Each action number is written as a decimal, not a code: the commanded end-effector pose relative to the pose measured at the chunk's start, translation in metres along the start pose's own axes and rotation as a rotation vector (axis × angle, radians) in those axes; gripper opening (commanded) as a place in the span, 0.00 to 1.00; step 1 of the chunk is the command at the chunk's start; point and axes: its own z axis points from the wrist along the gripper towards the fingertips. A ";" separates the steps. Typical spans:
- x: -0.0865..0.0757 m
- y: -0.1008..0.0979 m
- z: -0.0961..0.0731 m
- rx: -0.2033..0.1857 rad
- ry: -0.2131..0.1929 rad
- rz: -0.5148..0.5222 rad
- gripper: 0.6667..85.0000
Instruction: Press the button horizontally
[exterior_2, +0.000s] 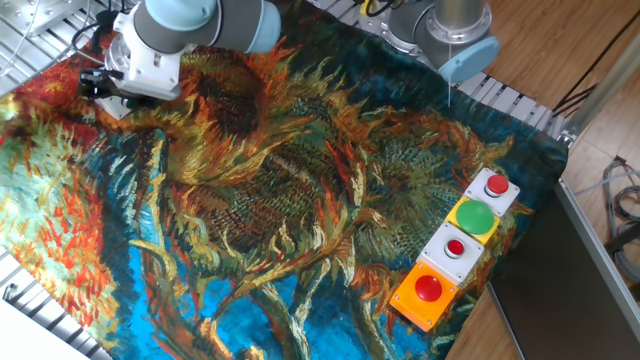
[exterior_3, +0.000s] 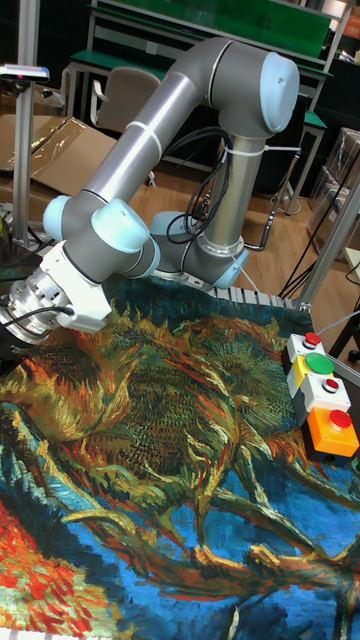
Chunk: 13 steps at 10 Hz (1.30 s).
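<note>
The buttons are visible in both views. My gripper (exterior_2: 97, 82) is at the far left back corner of the table, low over the sunflower-print cloth (exterior_2: 280, 200). In the tall fixed view the gripper (exterior_3: 12, 325) runs off the left edge. The wrist hides its fingers, so no gap or contact between them shows. Nothing can be seen held in it.
A row of button boxes lies at the right edge of the cloth: a red button on grey (exterior_2: 496, 186), a green dome on yellow (exterior_2: 475, 217), a small red button on white (exterior_2: 455, 248) and a red button on orange (exterior_2: 428, 288). The arm's base (exterior_2: 445, 35) stands at the back.
</note>
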 end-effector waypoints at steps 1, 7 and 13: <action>0.007 -0.008 0.004 0.005 0.002 0.008 0.79; -0.007 -0.010 0.001 0.022 -0.010 0.000 0.79; 0.004 -0.014 0.007 0.027 0.002 -0.005 0.77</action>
